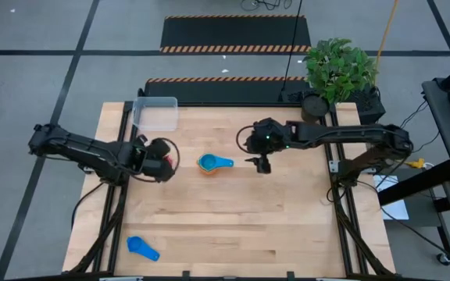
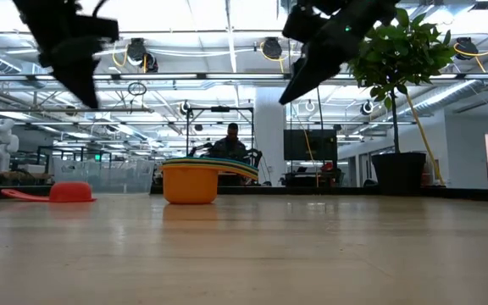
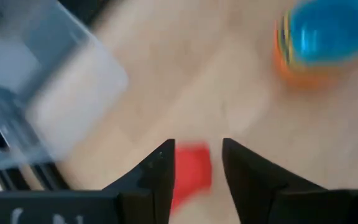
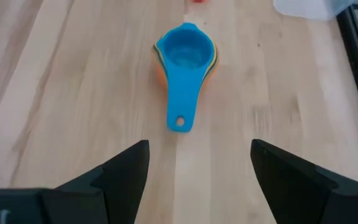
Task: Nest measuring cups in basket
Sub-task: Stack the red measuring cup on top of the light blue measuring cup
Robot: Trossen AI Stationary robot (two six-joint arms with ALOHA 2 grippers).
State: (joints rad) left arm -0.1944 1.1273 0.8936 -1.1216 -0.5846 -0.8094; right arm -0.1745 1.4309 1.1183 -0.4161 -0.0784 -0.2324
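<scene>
Near the middle of the wooden table (image 1: pixel 233 218) we see a nested stack of measuring cups (image 1: pixel 208 164): an orange cup at the bottom, thin rims of other colours between, and a light blue cup on top with its handle pointing toward the right arm. Our right gripper (image 4: pixel 197 165) hangs above the table just beside that handle's end, its two fingers spread wide with nothing between them and the stack lying ahead of them in the wrist view. Our left gripper (image 3: pixel 196 165) hovers over the left half of the table, its fingers parted, and a red cup (image 3: pixel 190 171) shows in the gap between them. From the low view that red cup (image 2: pixel 68 192) rests on the table surface, so we do not see it pinched or lifted. The clear basket (image 1: pixel 156 113) sits at the far left corner of the table, well apart from the stack. A second light blue cup (image 1: pixel 142 248) lies alone near the front left edge.
</scene>
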